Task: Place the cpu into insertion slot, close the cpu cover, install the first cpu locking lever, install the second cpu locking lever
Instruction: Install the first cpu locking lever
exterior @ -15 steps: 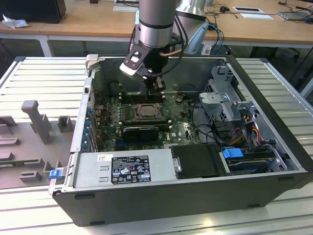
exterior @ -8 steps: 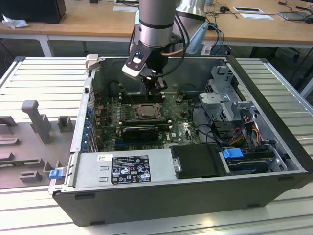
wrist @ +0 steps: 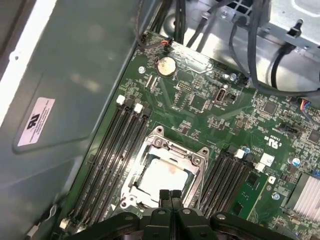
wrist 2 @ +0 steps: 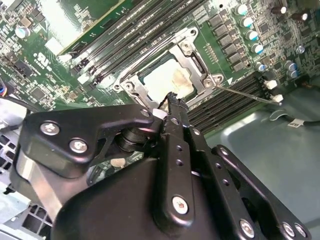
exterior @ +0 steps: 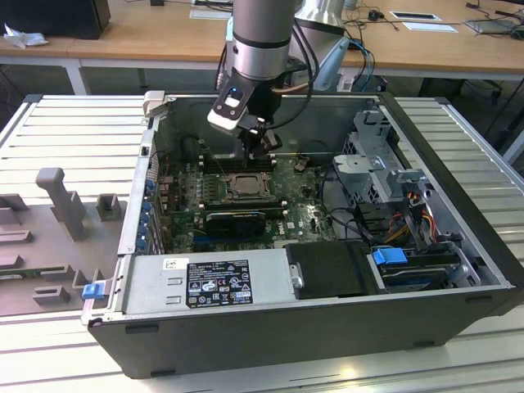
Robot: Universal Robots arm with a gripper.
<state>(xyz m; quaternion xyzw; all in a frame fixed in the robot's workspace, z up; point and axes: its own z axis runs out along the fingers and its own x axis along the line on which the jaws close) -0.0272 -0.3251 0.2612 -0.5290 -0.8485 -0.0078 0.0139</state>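
Observation:
The cpu (wrist: 161, 176) lies in the insertion slot (exterior: 244, 187) on the green board, its pale top showing through the window of the cpu cover (wrist: 172, 150), which lies flat over it. In the second wrist view the cpu (wrist 2: 167, 80) sits inside the same silvery frame (wrist 2: 192, 57). A thin metal locking lever (wrist 2: 246, 93) sticks out from the socket's corner across the black memory slots. My gripper (wrist: 170, 196) hangs just above the socket's edge with its black fingers (wrist 2: 175, 115) pressed together and nothing between them. In the exterior view the gripper (exterior: 260, 147) hovers over the far side of the socket.
Long black memory slots (wrist: 112, 155) flank the socket on both sides. Cables and a drive cage (exterior: 377, 155) fill the case at the exterior view's right. The power supply (exterior: 209, 282) lies along the near wall. Grey fixtures (exterior: 61, 201) stand on the table outside the case.

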